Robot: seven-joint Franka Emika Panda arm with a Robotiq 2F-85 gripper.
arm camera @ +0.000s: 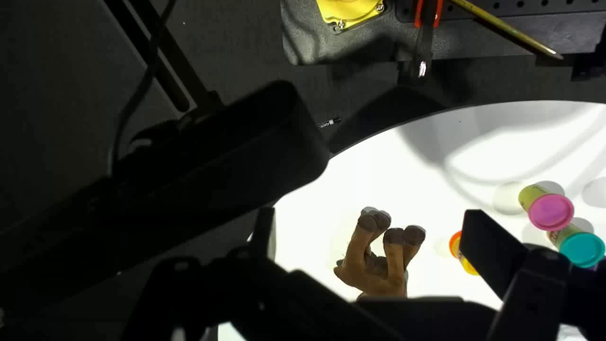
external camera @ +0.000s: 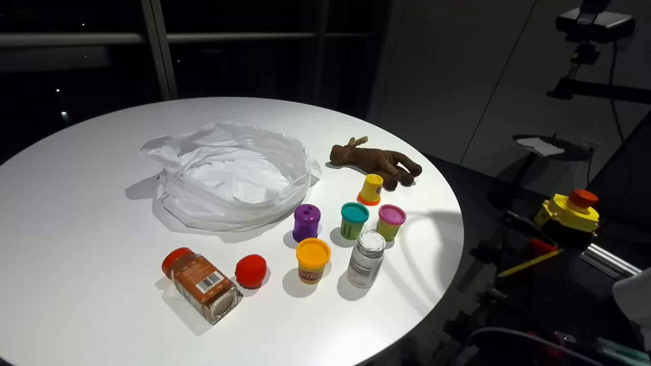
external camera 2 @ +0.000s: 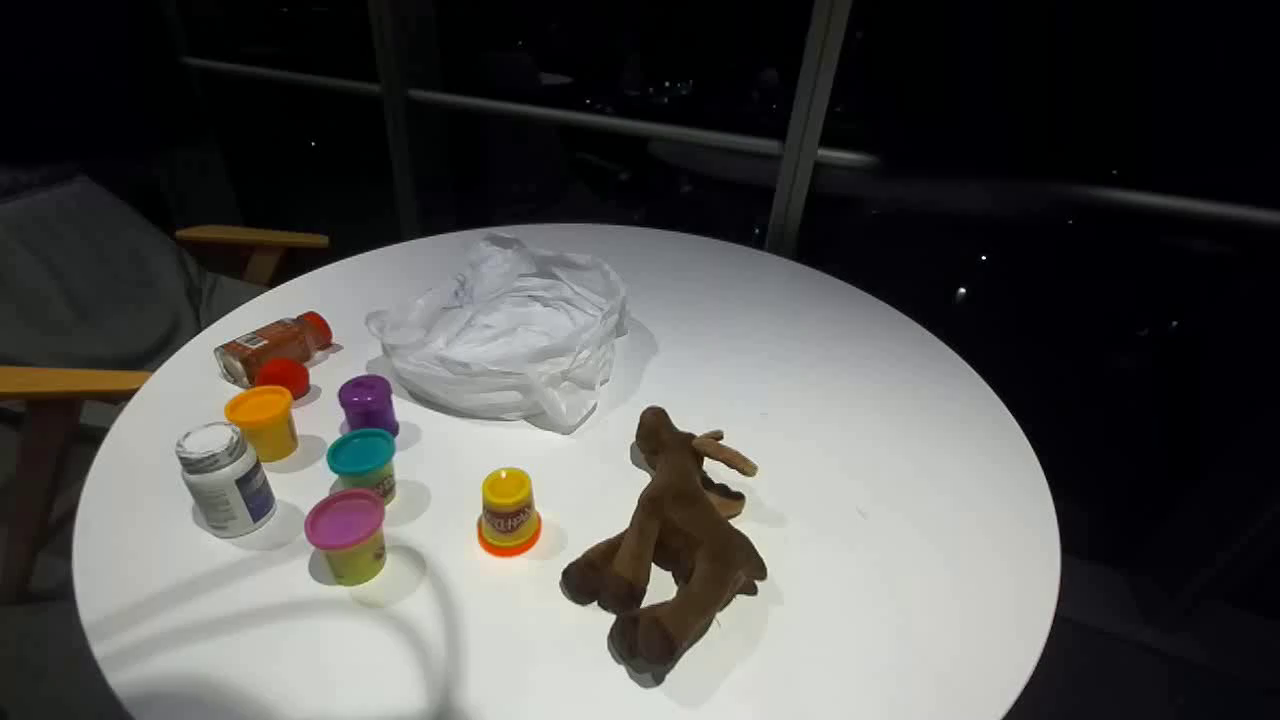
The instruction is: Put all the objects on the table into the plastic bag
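Round white table (external camera: 81, 254): purple jar (external camera: 306, 223) stands beside white plastic bag (external camera: 213, 209); only wrist view shows black gripper (arm camera: 371, 222), spread.

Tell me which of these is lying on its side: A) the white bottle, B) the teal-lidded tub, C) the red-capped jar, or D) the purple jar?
C: in both exterior views the red-capped jar lies lengthwise on the table, its cap pointing sideways rather than up.
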